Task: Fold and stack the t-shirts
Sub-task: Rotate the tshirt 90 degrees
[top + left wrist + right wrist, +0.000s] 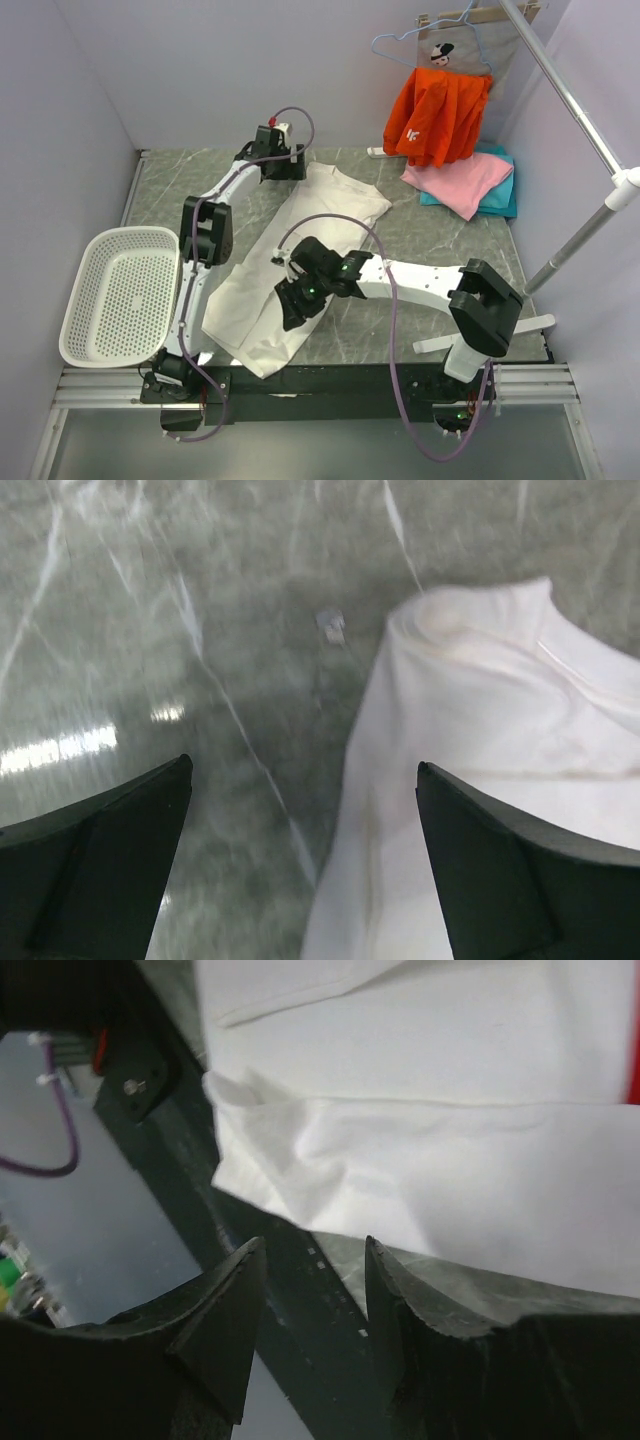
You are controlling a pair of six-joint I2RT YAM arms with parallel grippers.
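Two white-and-black arms, each ending in a black hand

The left arm (225, 190) and the right arm (420, 283) have smooth white link shells and bulky black joint blocks (487, 305). A thin purple cable (392, 300) runs along each arm in loose loops. Small green lights (345, 268) glow on the right wrist. The left hand (284, 165) and the right hand (293, 312) carry matte black, wedge-shaped fingers (100, 870).

white t-shirt (247, 292) soft matt cloth; table (440, 250) glossy marble-look.
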